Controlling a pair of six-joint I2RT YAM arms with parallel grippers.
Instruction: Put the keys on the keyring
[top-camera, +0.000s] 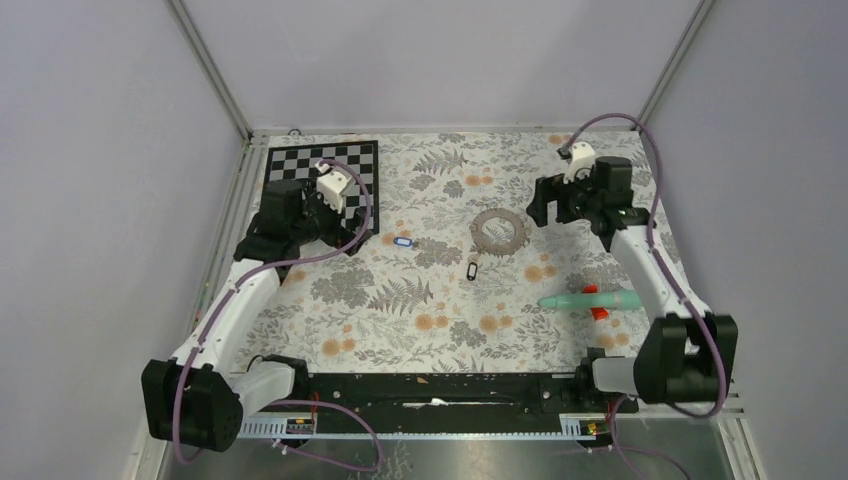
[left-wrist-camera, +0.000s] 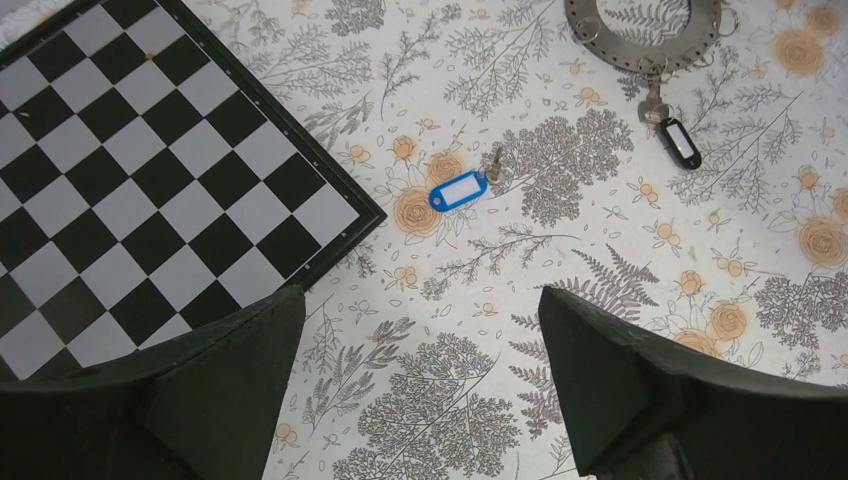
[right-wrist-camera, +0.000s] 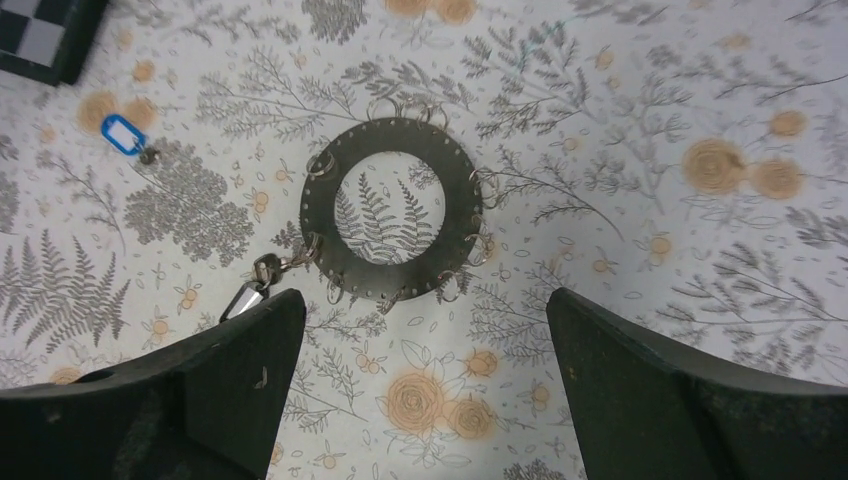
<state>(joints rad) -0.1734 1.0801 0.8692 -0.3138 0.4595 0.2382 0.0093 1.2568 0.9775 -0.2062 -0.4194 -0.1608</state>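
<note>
Your tabletop: chequered board upper left, teal stick lower right; left end effector and right end effector, jaws apart.

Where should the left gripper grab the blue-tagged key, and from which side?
Grip the blue tag across its narrow width, coming straight down. It lies flat, oblong, apart from everything else, and offers more to hold than the tiny key at its end. The open left gripper looks nearest.
</note>
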